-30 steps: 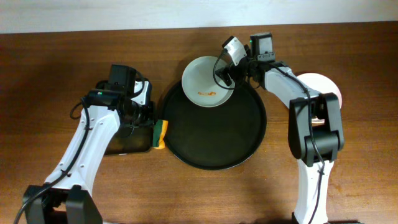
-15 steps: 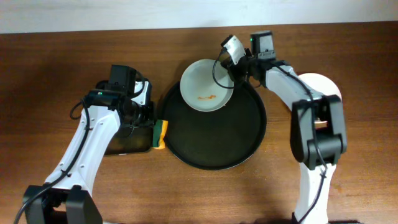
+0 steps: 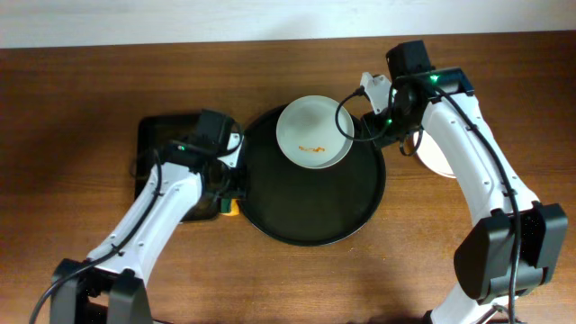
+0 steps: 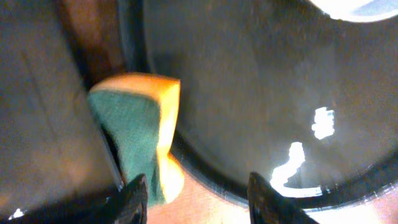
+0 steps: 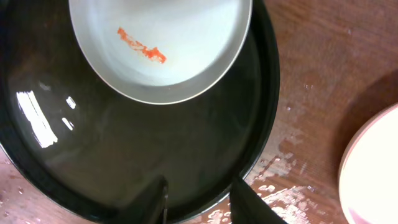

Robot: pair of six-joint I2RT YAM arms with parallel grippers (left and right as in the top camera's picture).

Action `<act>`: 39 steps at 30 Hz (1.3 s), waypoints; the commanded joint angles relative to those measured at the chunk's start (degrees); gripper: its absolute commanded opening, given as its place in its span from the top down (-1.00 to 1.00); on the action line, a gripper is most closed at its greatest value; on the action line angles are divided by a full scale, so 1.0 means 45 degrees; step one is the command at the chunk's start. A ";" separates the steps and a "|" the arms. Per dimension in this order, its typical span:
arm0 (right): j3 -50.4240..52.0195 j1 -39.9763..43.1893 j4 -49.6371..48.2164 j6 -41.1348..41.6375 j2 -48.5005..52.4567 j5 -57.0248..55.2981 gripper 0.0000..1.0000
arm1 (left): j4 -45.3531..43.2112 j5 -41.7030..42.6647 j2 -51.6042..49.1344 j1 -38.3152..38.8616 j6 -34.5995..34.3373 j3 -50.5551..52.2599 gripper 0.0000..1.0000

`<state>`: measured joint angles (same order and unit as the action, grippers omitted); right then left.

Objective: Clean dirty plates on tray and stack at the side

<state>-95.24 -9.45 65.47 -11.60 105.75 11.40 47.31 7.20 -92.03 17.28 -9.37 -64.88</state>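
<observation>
A white plate (image 3: 314,133) with an orange-red smear lies on the far part of the round black tray (image 3: 310,216). In the right wrist view the same plate (image 5: 161,43) sits ahead of my right gripper (image 5: 202,199), which hovers open over the tray rim (image 5: 264,124) with nothing between its fingers. A second white plate (image 3: 438,160) rests on the table to the right, partly under the right arm. My left gripper (image 4: 199,199) is open at the tray's left edge, with a green and yellow sponge (image 4: 137,130) just ahead of its left finger.
A rectangular black tray (image 3: 162,148) stands at the left, beside the sponge (image 3: 232,205). Water drops (image 5: 283,165) lie on the wood between the round tray and the right plate (image 5: 373,168).
My right gripper has let go of the smeared plate and drawn back to the right; the plate now lies flat on the tray. The left arm has swung right to the sponge and opened wider.
</observation>
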 commanded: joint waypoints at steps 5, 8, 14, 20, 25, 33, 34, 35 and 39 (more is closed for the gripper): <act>0.0073 0.0019 0.0121 0.0355 -0.0097 0.0277 0.11 | -0.2307 -0.1229 0.0146 0.0141 -0.0301 0.1341 0.03; 0.0078 0.0019 0.0058 0.0355 -0.0097 0.0272 0.10 | -0.2307 -0.1486 0.0146 0.0136 -0.0306 0.1341 0.04; 0.0078 0.0019 0.0029 0.0350 -0.0097 0.0277 0.10 | -0.3026 -0.1933 0.0049 0.0141 -0.0389 0.2225 0.23; 0.0078 0.0019 0.0029 0.0306 -0.0097 0.0272 0.10 | -0.3847 -0.1214 0.0053 0.0136 -0.0389 0.2312 0.99; 0.0078 0.0019 0.0029 0.0301 -0.0097 0.0267 0.09 | -0.4114 -0.1234 0.0053 0.0136 -0.0389 0.2312 0.11; 0.0078 0.0019 0.0024 0.0209 -0.0097 0.0267 0.10 | -0.4192 -0.1608 -0.0005 0.0155 -0.0389 0.2356 0.08; 0.0078 0.0019 0.0019 0.0204 -0.0097 0.0267 0.10 | -0.4216 -0.1613 -0.0073 0.0189 -0.0384 0.2375 0.09; 0.0078 0.0019 -0.0010 0.0204 -0.0097 0.0267 0.10 | -0.4294 -0.1608 -0.0121 0.0248 -0.0384 0.2380 0.20; 0.0078 0.0019 -0.0073 0.0209 -0.0097 0.0267 0.10 | -0.4605 -0.1719 -0.0194 0.0690 -0.0384 0.2380 0.76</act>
<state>-95.22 -9.45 65.32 -10.48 105.75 11.90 27.11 0.16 -92.03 18.92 -11.42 -54.94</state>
